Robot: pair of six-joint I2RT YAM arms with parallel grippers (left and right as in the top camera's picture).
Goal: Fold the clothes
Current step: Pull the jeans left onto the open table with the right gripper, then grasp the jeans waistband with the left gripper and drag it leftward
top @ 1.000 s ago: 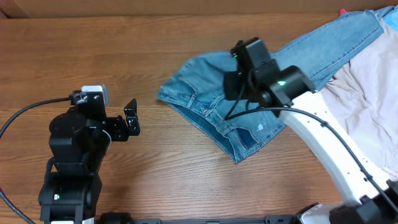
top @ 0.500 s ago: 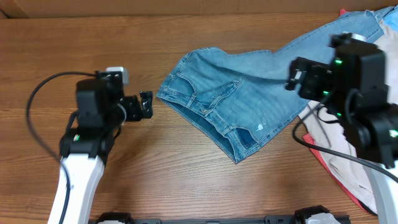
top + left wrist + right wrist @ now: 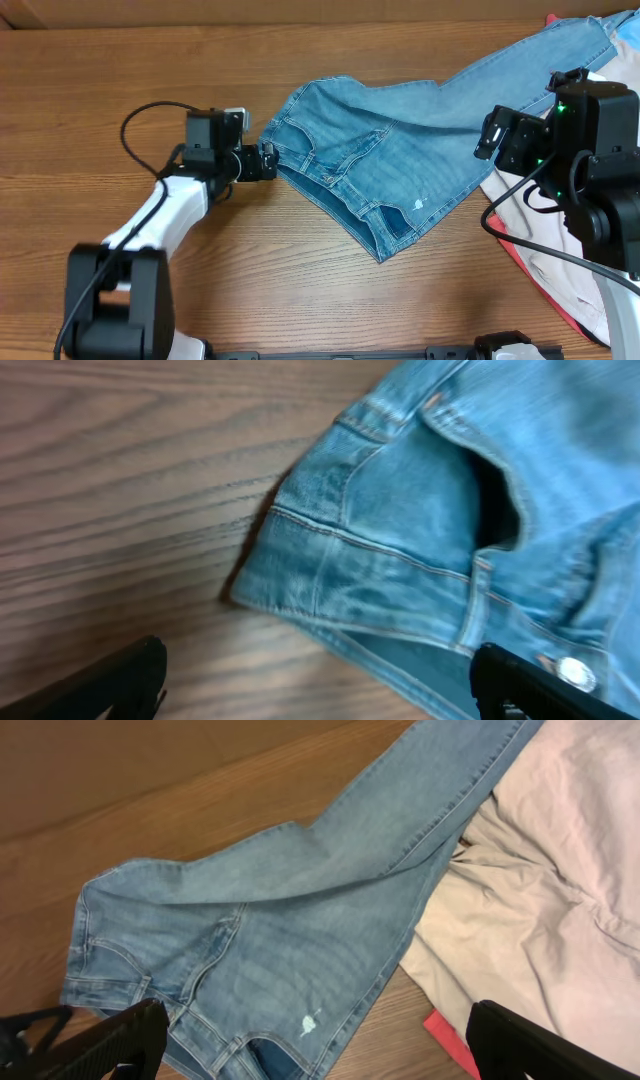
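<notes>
1 jeans (image 3: 380,160) leg past frame edge

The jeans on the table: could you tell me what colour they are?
The jeans are light blue denim; the right wrist view shows them best.

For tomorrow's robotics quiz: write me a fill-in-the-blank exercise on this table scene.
The left gripper is at the jeans' ____ corner.
Both it and the right gripper are ____.
The jeans lie on a ____ table.
By the beige garment shows a ____ cloth.
Missing: waistband; open; wooden; red.
</notes>
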